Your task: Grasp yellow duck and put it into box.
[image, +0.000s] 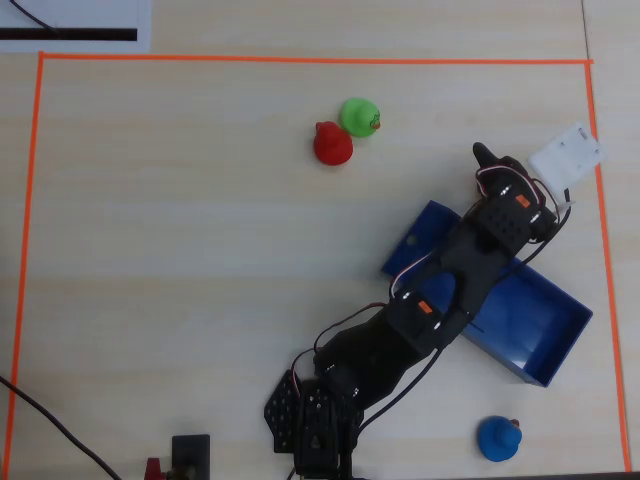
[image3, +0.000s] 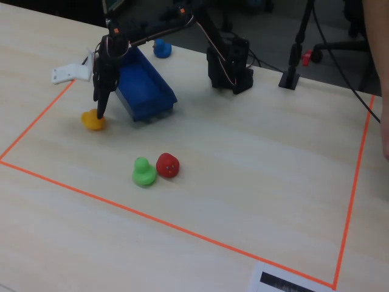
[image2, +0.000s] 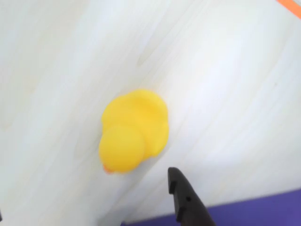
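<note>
The yellow duck (image2: 134, 129) lies on the pale table, its orange beak toward the bottom left of the wrist view. In the fixed view the duck (image3: 93, 120) sits just left of the blue box (image3: 146, 91). My gripper (image2: 87, 197) is open and empty, a little above the duck, with one black finger (image2: 186, 197) to its lower right. In the fixed view the gripper (image3: 100, 108) points down right above the duck. In the overhead view the gripper (image: 492, 162) hides the duck, next to the box (image: 520, 320).
A green duck (image: 359, 117) and a red duck (image: 332, 144) touch each other mid-table. A blue duck (image: 498, 438) lies beyond the box near the arm base. A white part (image: 566, 155) lies on the orange tape border (image: 300, 59).
</note>
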